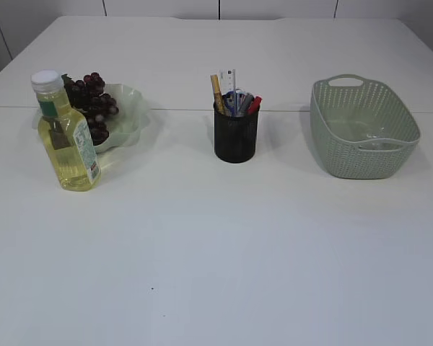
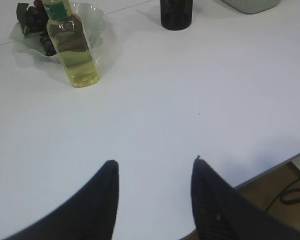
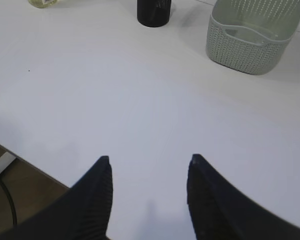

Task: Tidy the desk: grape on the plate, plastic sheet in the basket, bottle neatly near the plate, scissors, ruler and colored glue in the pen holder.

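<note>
On desk: 1 bottle [image 1: 66, 133], 1 basket [image 1: 364, 128].

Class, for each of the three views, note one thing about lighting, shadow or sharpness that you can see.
Exterior view: soft, even light; the pen holder and basket cast only faint shadows on the table. Left wrist view: the bottle glows translucent yellow, and the left gripper looks dark and slightly blurred. Right wrist view: the right gripper is likewise soft-edged, with a pale shadow beneath it.

grape [image 1: 92, 101] on plate [image 1: 133, 115] – bottle [image 1: 66, 133] before | pen holder [image 1: 235, 134] centre | basket [image 1: 363, 128] right
</note>
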You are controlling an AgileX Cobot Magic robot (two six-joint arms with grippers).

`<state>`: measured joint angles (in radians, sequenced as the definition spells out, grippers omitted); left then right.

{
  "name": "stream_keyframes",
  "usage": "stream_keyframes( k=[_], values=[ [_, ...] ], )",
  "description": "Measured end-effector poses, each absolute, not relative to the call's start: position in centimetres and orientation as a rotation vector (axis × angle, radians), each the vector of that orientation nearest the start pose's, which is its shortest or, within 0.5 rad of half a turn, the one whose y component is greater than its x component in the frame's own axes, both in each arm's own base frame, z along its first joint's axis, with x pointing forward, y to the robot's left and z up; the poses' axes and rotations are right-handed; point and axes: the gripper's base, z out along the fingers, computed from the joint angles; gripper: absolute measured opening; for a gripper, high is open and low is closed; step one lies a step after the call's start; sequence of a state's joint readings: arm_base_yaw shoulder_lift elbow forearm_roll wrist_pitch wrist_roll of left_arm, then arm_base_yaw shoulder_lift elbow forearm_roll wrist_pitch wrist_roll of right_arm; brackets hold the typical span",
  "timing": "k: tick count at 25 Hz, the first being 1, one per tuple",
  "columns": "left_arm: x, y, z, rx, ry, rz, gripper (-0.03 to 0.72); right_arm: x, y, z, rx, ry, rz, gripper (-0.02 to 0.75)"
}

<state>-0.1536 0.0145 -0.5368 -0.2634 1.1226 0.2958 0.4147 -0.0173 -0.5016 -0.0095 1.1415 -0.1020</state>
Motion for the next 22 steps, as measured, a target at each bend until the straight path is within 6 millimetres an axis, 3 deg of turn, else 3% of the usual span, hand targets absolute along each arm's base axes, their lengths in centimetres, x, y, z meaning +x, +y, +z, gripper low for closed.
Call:
stream_keyframes(
  k=[14, 22],
  values=[
    [-1.46, -1.88, 28.40, 0.460, 2.016, -0.236, 0.342, -0.99, -0.55, 27.12, -0.531, 2.043, 0.167, 0.386],
    [-1.39, -1.93, 28.40, 0.424, 2.023, -0.214, 0.315, -1.10, -0.31, 27.11, -0.267, 2.090, 0.011, 0.386]
  ],
)
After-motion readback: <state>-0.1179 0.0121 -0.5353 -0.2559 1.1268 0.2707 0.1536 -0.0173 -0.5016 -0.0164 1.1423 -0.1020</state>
